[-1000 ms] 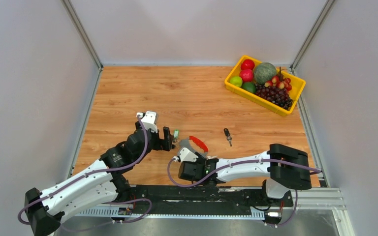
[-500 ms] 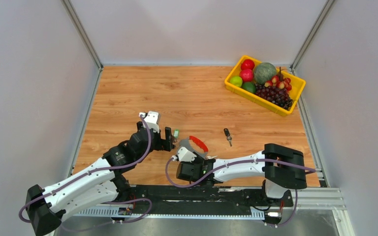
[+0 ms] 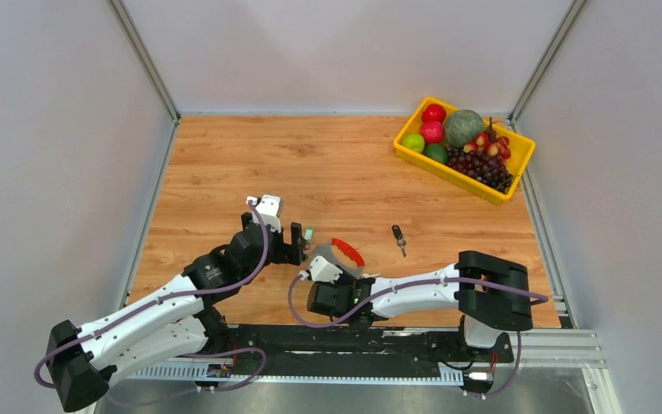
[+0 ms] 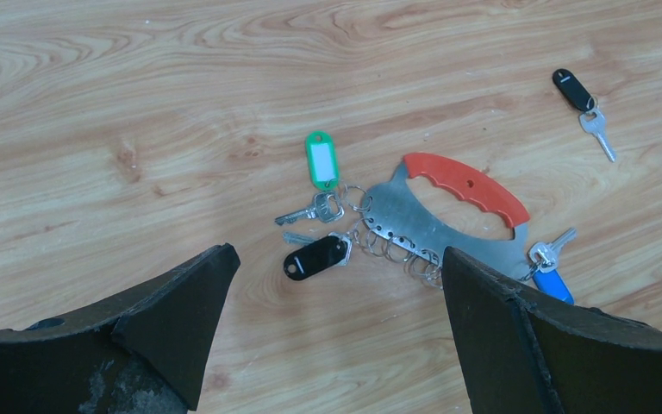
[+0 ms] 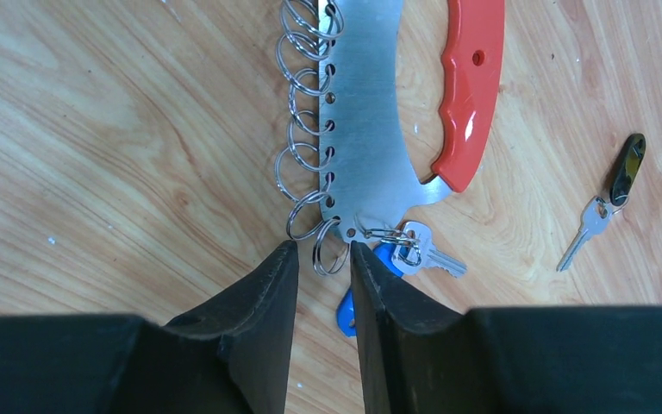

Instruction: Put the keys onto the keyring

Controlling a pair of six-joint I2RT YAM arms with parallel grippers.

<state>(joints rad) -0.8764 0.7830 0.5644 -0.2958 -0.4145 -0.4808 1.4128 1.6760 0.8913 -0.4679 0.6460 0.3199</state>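
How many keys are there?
4. A green key and a black key by one end of the keyring, a blue key at the other end, a second black key lying apart. More might be hidden.

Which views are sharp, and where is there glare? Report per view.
Top external: even, soft light, keys too small to resolve. Left wrist: keyring sharp, shadows faint, fingers dark. Right wrist: crisp, mild sheen on the keyring's metal, no blown glare.
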